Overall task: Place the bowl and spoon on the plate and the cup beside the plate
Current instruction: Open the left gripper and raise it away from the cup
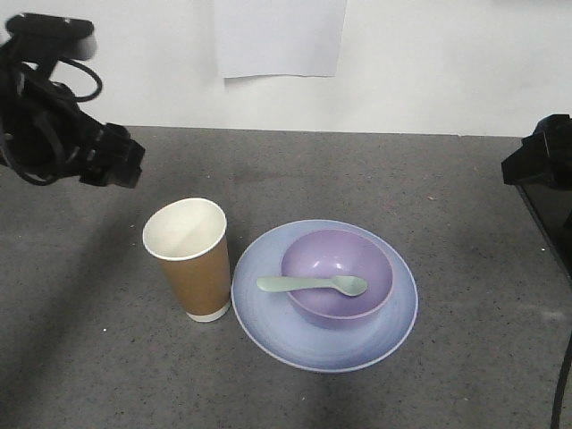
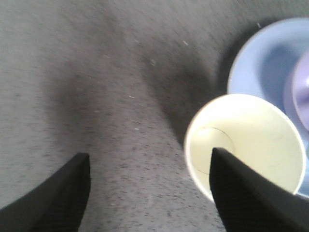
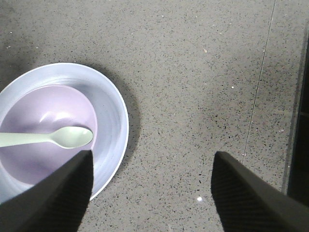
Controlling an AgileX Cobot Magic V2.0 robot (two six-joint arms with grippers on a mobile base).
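Note:
The lilac bowl [image 1: 337, 275] sits on the pale blue plate [image 1: 268, 317], and the mint-green spoon [image 1: 312, 285] lies across the bowl's rim. A brown paper cup [image 1: 190, 259] stands upright just left of the plate. My left gripper [image 2: 149, 166] hangs open above the table to the cup's left, one finger overlapping the cup's [image 2: 246, 142] mouth in its wrist view. At the far right my right gripper [image 3: 150, 164] is open over bare table, with plate [image 3: 113, 116], bowl [image 3: 43, 116] and spoon [image 3: 58, 137] at its left.
The left arm [image 1: 80, 143] is raised at the back left and the right arm [image 1: 541, 165] at the right edge. A white sheet [image 1: 279, 36] hangs on the back wall. A dark strip [image 3: 297, 121] borders the table's right side.

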